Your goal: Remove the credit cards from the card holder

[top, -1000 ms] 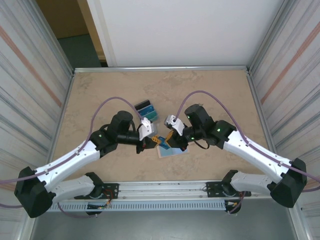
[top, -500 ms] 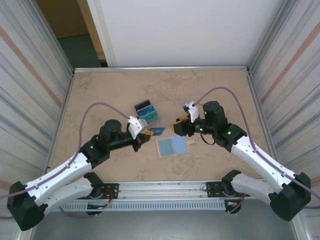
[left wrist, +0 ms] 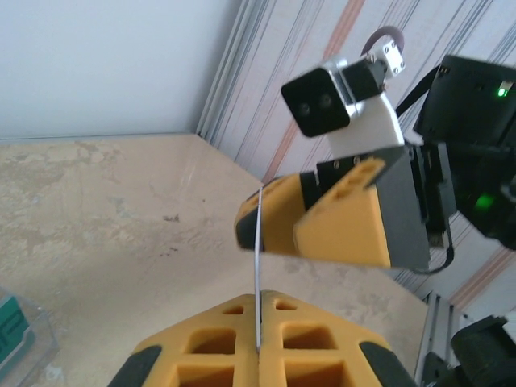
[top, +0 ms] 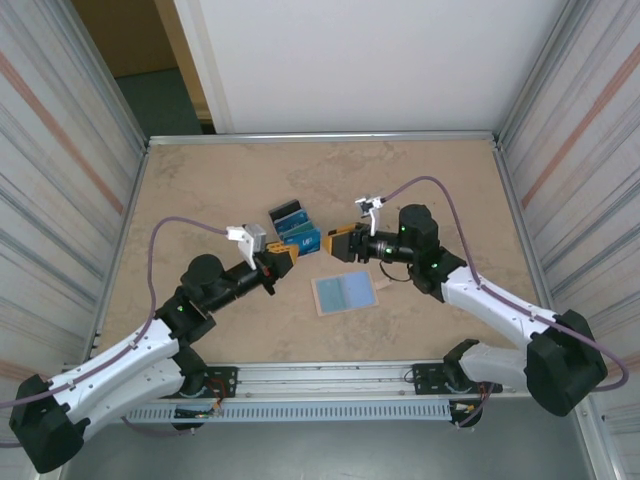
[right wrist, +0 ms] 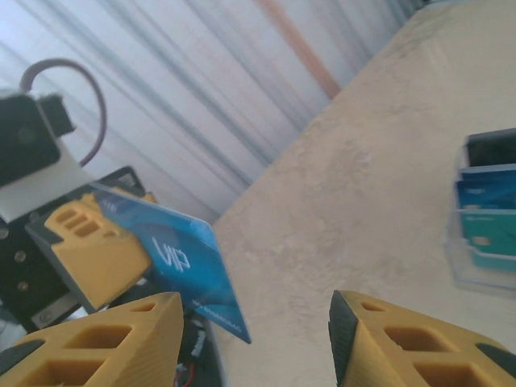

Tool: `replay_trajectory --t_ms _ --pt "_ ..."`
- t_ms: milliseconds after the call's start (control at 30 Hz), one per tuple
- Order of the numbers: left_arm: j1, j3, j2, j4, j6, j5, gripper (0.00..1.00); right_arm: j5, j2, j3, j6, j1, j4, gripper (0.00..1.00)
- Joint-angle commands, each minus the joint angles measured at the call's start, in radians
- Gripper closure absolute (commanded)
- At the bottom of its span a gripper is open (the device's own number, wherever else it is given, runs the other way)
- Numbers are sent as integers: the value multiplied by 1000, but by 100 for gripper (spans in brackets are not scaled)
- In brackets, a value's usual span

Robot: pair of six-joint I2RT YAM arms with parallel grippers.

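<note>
Well, from where I stand the left end effector (top: 283, 258) is clenched on one blue card (top: 307, 240), pinching it by an end so that the rest juts out toward the right arm. The card hangs above the counter (top: 200, 190), and from the right wrist's side it shows white "VIP" lettering on its face. From the left wrist it is just a thin pale line edge-on between the yellow fingers.

The right end effector (top: 338, 243) faces it from just beside the card's free end. Its two fingers stand apart with nothing between them (released, then).

Behind the held card, toward the far wall, a clear stand (top: 291, 222) holds the other credit cards (top: 290, 215) upright in a row: black at the back, then blue, then teal in front.

The card holder (top: 345, 293) lies opened flat on the counter, nearer the arm bases than both end effectors and apart from them. Its pale blue-grey inner faces are turned up, and a small beige tab (top: 383, 285) pokes out at its right edge. I cannot tell whether any card sits inside it.
</note>
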Motion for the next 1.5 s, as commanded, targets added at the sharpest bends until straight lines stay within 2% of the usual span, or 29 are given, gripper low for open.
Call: replay_trajectory --t_ms 0,133,267,333,400,467,533,567,667,700,767,833,1000,1167,1333,1467 --pt "-1 -14 1 96 -67 -6 100 -51 17 49 -11 37 80 49" --pt "-1 -14 23 130 -82 18 100 -60 29 67 -28 54 85 49" --pt "-1 -9 46 158 -91 51 100 -65 34 73 -27 54 97 55" --pt "-1 -6 54 163 -91 63 100 -68 29 73 -28 55 106 63" --pt "-1 -6 56 167 -92 69 100 -73 21 70 -30 54 112 81" --pt "0 -6 55 158 -92 65 100 -73 9 68 -35 53 108 93" --pt "2 -3 54 138 -89 60 100 -70 -4 67 -50 55 93 99" --pt "4 -1 52 121 -82 63 91 -67 -11 67 -60 56 81 100" --pt "12 22 30 37 -42 66 60 -60 -40 72 -104 56 11 100" --pt "17 36 17 -10 -17 69 52 -55 -50 75 -123 57 -22 100" --pt "24 77 -12 -115 48 74 39 -49 -76 81 -162 57 -93 100" --pt "30 132 -39 -242 140 95 32 -47 -98 92 -210 57 -173 100" --pt "29 305 -40 -557 356 142 30 -71 -134 141 -338 62 -400 100" --pt "29 460 61 -768 475 204 28 -94 -146 184 -433 90 -540 100" --pt "23 592 203 -900 551 289 30 -90 -150 200 -482 125 -589 100" --pt "13 645 279 -939 600 337 36 -96 -157 199 -497 135 -592 100"
